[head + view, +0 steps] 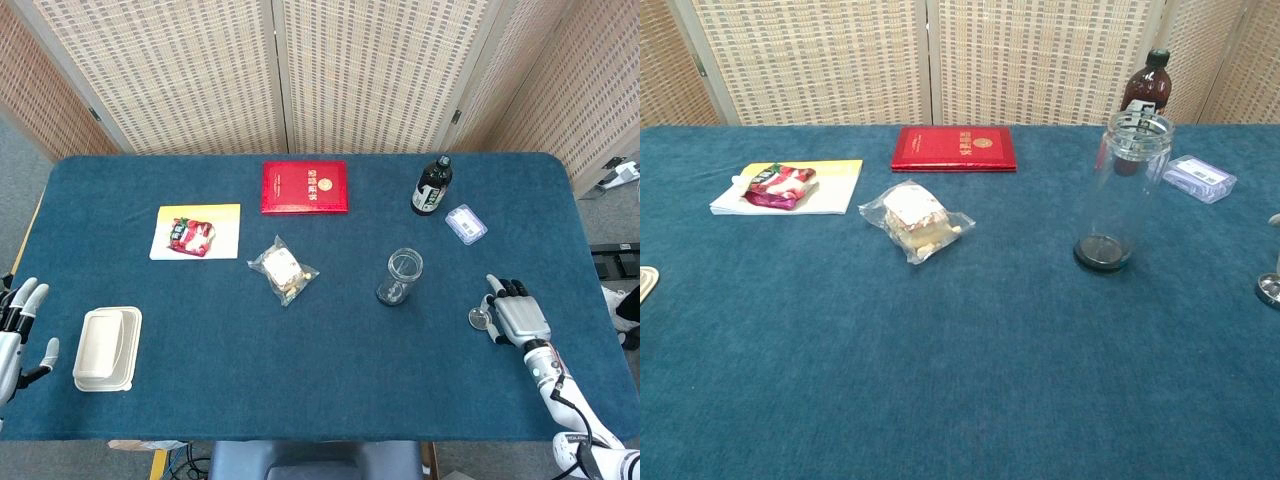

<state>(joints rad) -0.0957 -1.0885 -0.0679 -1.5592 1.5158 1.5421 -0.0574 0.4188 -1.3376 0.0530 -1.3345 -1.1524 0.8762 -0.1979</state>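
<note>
1. The right hand (519,319) lies on the blue worktop (330,370), fingers (493,285) apart, holding nothing.
2. A small round lid (480,318) lies right at those fingers, touching or nearly so; I cannot tell which.
3. A clear glass jar (401,277) stands upright, farther out beyond the lid.
4. The left hand (14,335) hovers at the worktop's edge, fingers spread, near a white lunch box (106,348).

Table (330,390), blue cloth top. On it: red booklet (305,186), dark bottle (431,186), small clear box (466,224), yellow card (222,215) bearing a snack packet (190,235). Also bagged food (283,269), upright clear jar (400,277), small round lid (479,318), white lidded container (106,348).
</note>
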